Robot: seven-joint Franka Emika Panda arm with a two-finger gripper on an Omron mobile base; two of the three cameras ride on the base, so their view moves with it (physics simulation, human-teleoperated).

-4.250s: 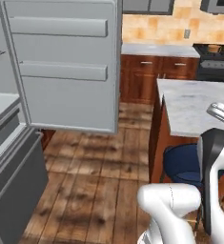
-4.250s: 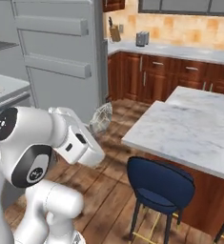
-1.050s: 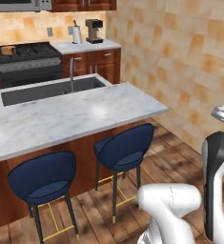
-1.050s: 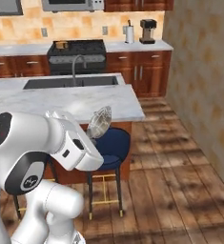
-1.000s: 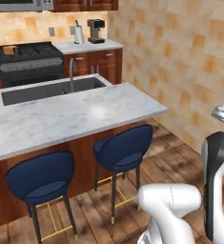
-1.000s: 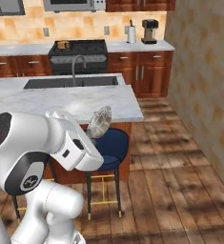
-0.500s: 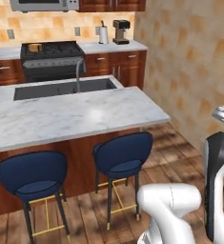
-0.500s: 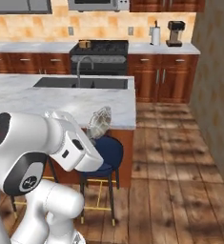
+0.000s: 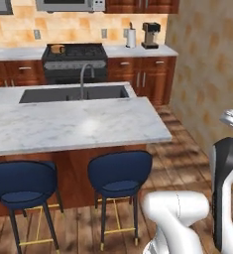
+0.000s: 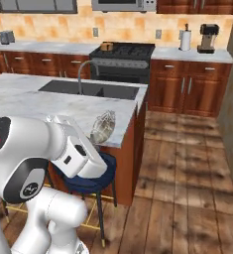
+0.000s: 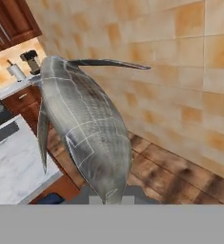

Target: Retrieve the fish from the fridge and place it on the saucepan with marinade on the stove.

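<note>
Carrying the fish (image 11: 85,128), the end effector (image 10: 95,141) is clamped on its tail end, the body sticking up above the hand. Past the marble bench (image 10: 24,99) with its sink, the stove (image 10: 123,57) waits against the back wall; the saucepan (image 9: 57,48) sits on a rear grate. Best kept steady while the base rounds the island.

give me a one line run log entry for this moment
phase: carrying | gripper: shut on slim grey fish | copper saucepan: on black stove, far side of marble island
</note>
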